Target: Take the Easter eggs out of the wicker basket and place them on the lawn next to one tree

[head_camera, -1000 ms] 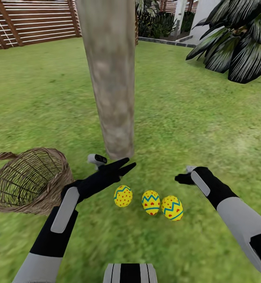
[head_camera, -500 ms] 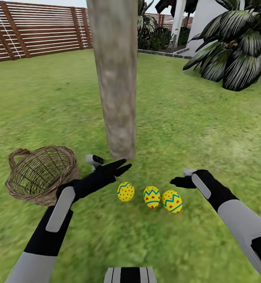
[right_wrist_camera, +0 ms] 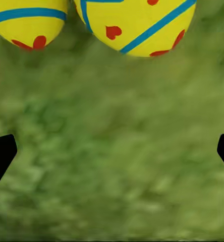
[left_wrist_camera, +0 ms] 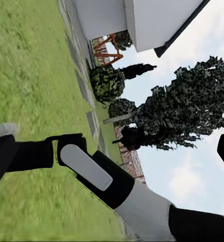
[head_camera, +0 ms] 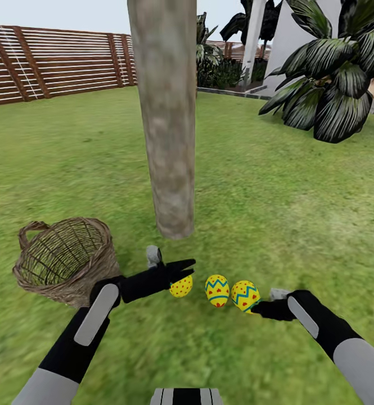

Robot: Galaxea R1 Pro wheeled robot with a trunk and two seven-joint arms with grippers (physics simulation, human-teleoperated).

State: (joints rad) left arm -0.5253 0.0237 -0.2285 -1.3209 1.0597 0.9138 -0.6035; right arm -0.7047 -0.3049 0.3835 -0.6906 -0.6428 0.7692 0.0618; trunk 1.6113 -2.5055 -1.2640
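On the lawn (head_camera: 299,185) before the tree (head_camera: 167,124), three Easter eggs (head_camera: 217,289) lay in a row, the wicker basket (head_camera: 68,261) empty beside them. Our left gripper (head_camera: 185,268) reached over the leftmost egg, fingers spread, holding nothing. Our right gripper (head_camera: 255,307), low by the rightmost egg, gaped wide too.

Three Easter eggs (head_camera: 217,289) lie in a row on the lawn (head_camera: 299,214) just in front of the tree (head_camera: 167,118). The wicker basket (head_camera: 66,260) sits to their left. The left hand (head_camera: 182,269) overlaps the leftmost egg; the right hand (head_camera: 261,307) is beside the rightmost
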